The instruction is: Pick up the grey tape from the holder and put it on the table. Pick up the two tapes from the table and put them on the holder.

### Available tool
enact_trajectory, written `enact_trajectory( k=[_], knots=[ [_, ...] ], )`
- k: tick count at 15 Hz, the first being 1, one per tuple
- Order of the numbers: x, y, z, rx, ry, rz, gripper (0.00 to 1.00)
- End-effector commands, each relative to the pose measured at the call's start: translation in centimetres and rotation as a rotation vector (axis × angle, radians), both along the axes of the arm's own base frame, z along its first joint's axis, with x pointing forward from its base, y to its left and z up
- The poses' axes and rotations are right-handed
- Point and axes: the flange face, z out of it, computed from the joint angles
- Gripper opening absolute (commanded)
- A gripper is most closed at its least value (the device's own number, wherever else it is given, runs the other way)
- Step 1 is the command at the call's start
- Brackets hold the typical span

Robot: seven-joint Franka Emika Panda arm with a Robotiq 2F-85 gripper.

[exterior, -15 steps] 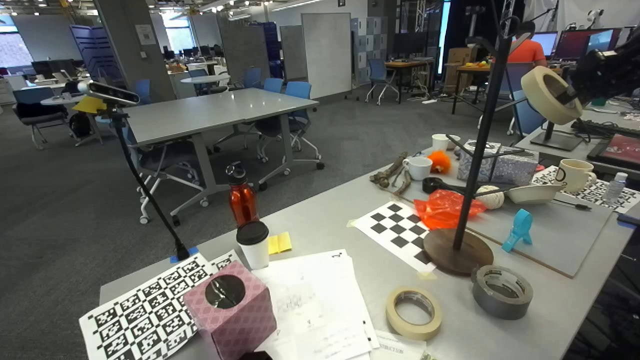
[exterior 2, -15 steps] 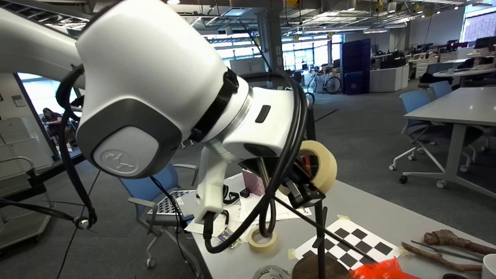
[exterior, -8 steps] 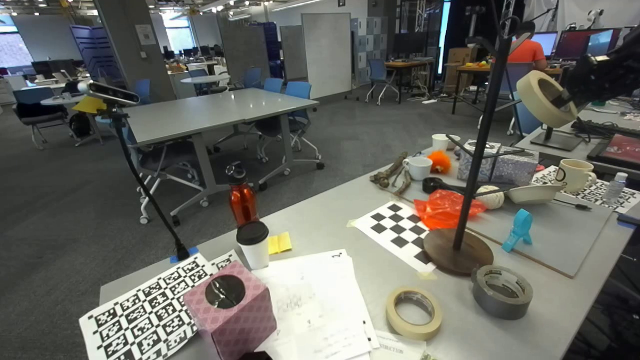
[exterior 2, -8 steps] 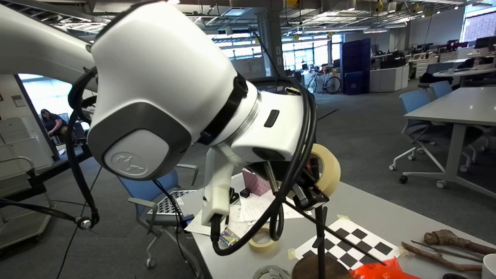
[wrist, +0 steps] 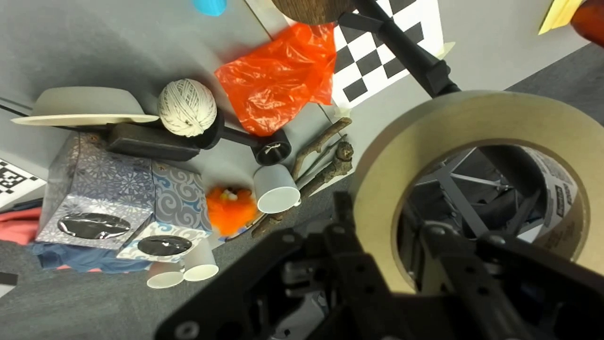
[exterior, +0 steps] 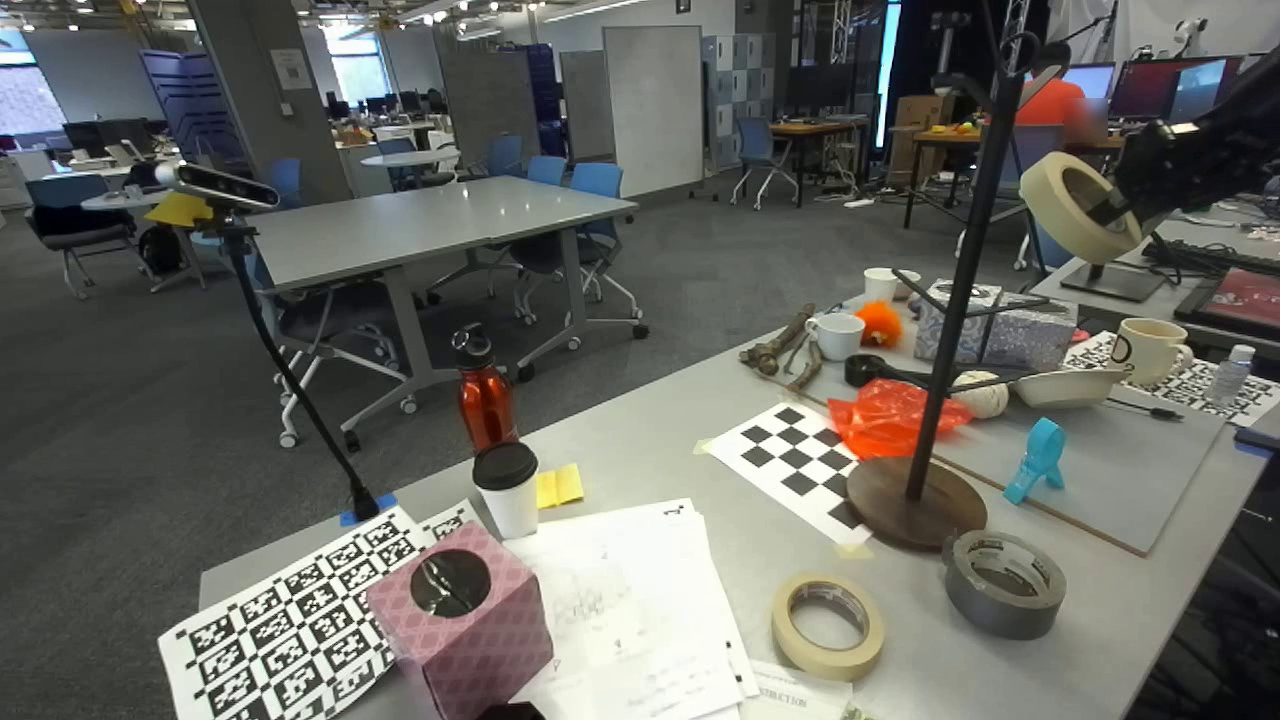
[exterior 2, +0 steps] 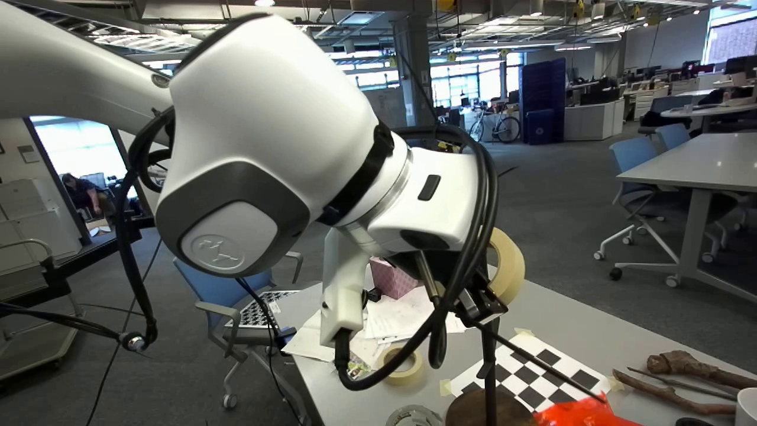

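Note:
My gripper (exterior: 1110,208) is shut on the rim of one cream tape (exterior: 1045,207), one finger inside its hole, as the wrist view shows at the gripper (wrist: 377,212). The tape is tilted, held in the air beside the holder's (exterior: 948,370) upper pole. In the wrist view the pole (wrist: 408,54) runs behind the tape (wrist: 424,127), and a dark bar shows through its hole; I cannot tell if they touch. The other cream tape (exterior: 825,662) lies flat on the table (exterior: 650,450). The grey tape (exterior: 1010,605) lies on the table by the holder's base, partly cut off in an exterior view (exterior 2: 414,416).
Short dark pegs stick out from the pole. A red plastic bag (exterior: 890,415), checkerboard sheet (exterior: 790,460), blue clip (exterior: 1040,460), mugs, sticks and tissue boxes (exterior: 1030,330) stand around the base. Papers (exterior: 630,610) and a pink box (exterior: 480,640) are nearer.
My gripper and the held tape have moved towards the pole and slightly down: leftwards in an exterior view, rightwards in another. Things on the table have not moved.

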Motion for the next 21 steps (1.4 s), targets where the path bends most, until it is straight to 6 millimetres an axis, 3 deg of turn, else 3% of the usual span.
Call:
enact_trajectory(
  k=[1, 4, 5, 6, 12, 14, 21],
  knots=[
    [1.1, -0.3, 0.4, -0.001, -0.012, 0.01, 0.06],
    [1.4, -0.4, 0.1, -0.003, -0.004, 0.008, 0.06],
    [1.4, -0.4, 0.0, -0.006, -0.002, 0.007, 0.37],
    [1.5, -0.4, 0.0, -0.007, 0.001, 0.009, 0.51],
    [2.0, -0.4, 0.1, -0.012, 0.002, 0.007, 0.96],
    [2.1, -0.4, 0.1, -0.015, 0.003, 0.007, 1.0],
    [1.3, -1.0, -1.0, -0.061, 0.035, -0.003, 1.0]
  ],
)
